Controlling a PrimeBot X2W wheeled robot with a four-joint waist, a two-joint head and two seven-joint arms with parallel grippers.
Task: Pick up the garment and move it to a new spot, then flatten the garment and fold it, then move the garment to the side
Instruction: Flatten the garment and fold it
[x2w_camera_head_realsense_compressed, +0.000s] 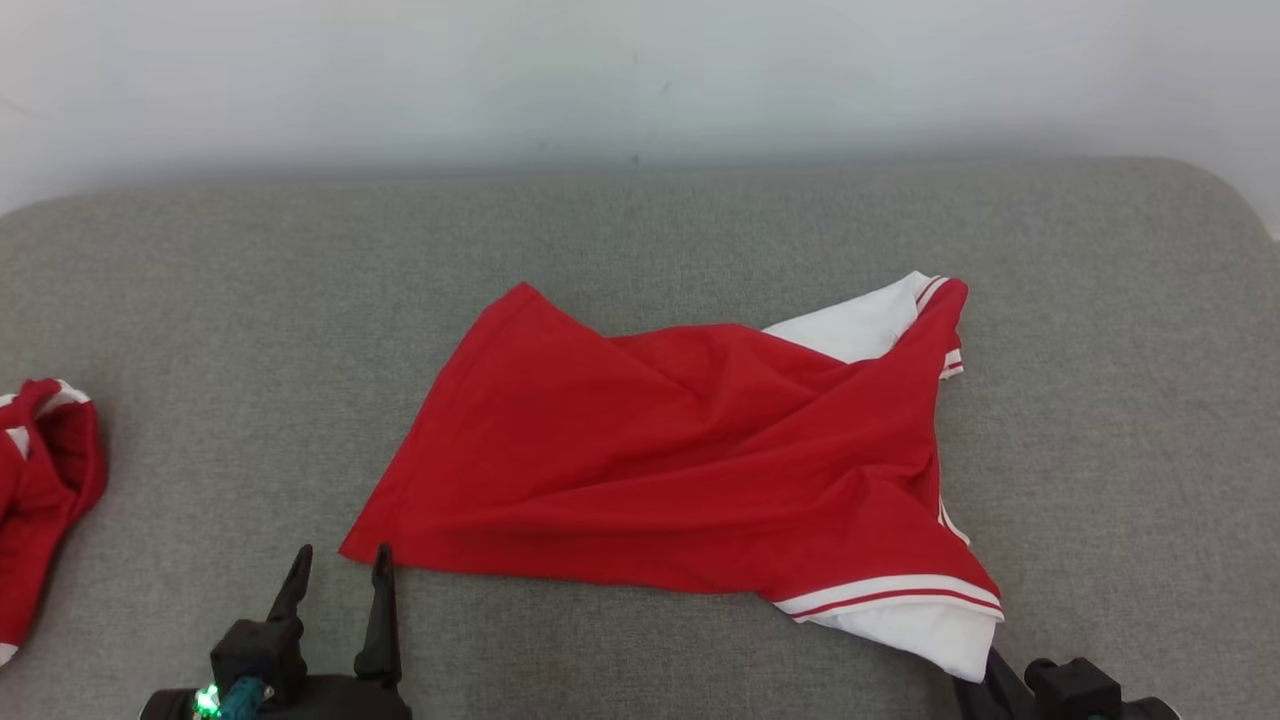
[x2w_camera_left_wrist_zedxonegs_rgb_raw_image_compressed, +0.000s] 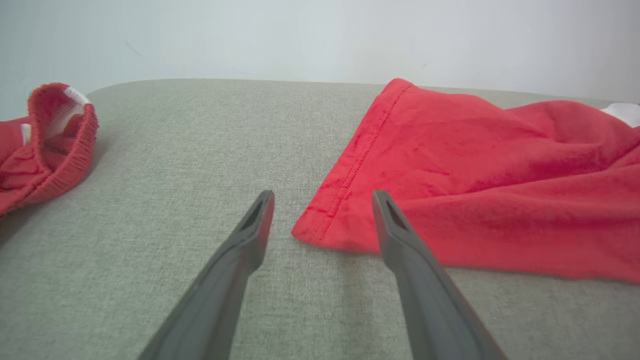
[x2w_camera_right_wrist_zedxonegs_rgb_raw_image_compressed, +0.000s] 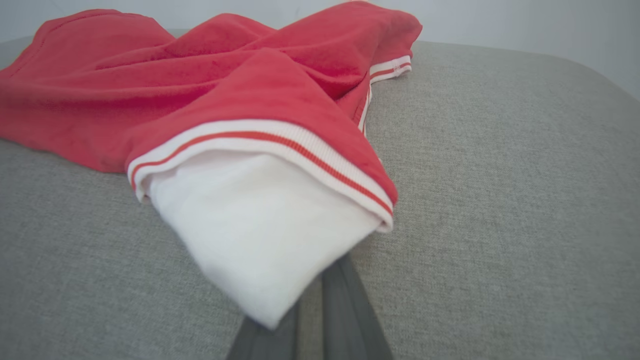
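The garment (x2w_camera_head_realsense_compressed: 680, 460) is a red shirt with white, red-striped sleeve cuffs, lying crumpled on the grey padded surface (x2w_camera_head_realsense_compressed: 200, 300). My left gripper (x2w_camera_head_realsense_compressed: 342, 555) is open just short of its near-left hem corner. In the left wrist view that gripper (x2w_camera_left_wrist_zedxonegs_rgb_raw_image_compressed: 324, 197) has the corner of the garment (x2w_camera_left_wrist_zedxonegs_rgb_raw_image_compressed: 475, 165) between and just beyond its fingertips, untouched. My right gripper (x2w_camera_head_realsense_compressed: 990, 672) is at the near-right white sleeve. In the right wrist view its fingers (x2w_camera_right_wrist_zedxonegs_rgb_raw_image_compressed: 345, 310) are pressed together, their tips hidden by the white sleeve end of the garment (x2w_camera_right_wrist_zedxonegs_rgb_raw_image_compressed: 200, 90).
A second red and white piece of clothing (x2w_camera_head_realsense_compressed: 40, 470) lies bunched at the left edge, seen as well in the left wrist view (x2w_camera_left_wrist_zedxonegs_rgb_raw_image_compressed: 45, 145). A pale wall (x2w_camera_head_realsense_compressed: 640, 80) runs behind the surface. The surface's rounded back right corner (x2w_camera_head_realsense_compressed: 1220, 200) is far off.
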